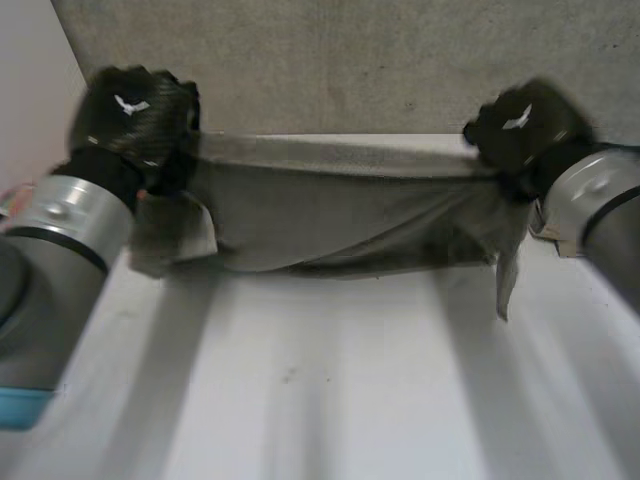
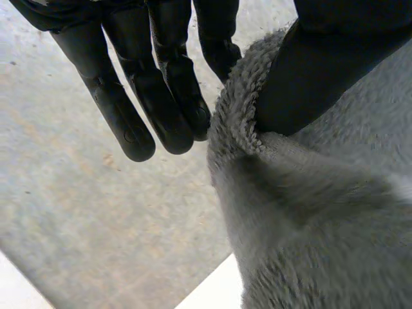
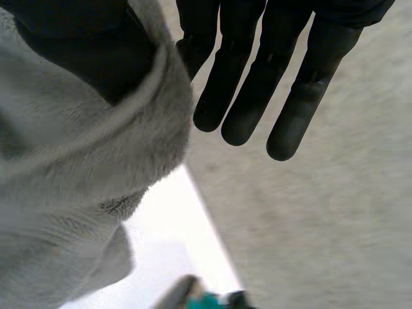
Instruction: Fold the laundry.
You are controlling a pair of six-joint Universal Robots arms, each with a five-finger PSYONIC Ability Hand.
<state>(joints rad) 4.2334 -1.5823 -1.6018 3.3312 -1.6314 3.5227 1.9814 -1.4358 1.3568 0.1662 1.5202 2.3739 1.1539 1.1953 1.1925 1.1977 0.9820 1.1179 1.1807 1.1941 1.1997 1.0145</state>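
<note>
While left hand (image 1: 135,115), right hand (image 1: 520,125) pinch it, towel (image 1: 340,210) — taut

Plain grey cloth (image 1: 340,210) (a dull, even shade); white table (image 1: 330,400)

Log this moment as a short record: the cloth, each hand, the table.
cloth: grey fleecy towel, held up and stretched between both hands, its lower part sagging
left hand: thumb pinches the towel's top edge at one end; the other fingers straight
right hand: thumb pinches the top edge at the opposite end; the other fingers straight
table: white, beneath the towel
backdrop: grey floor
</note>
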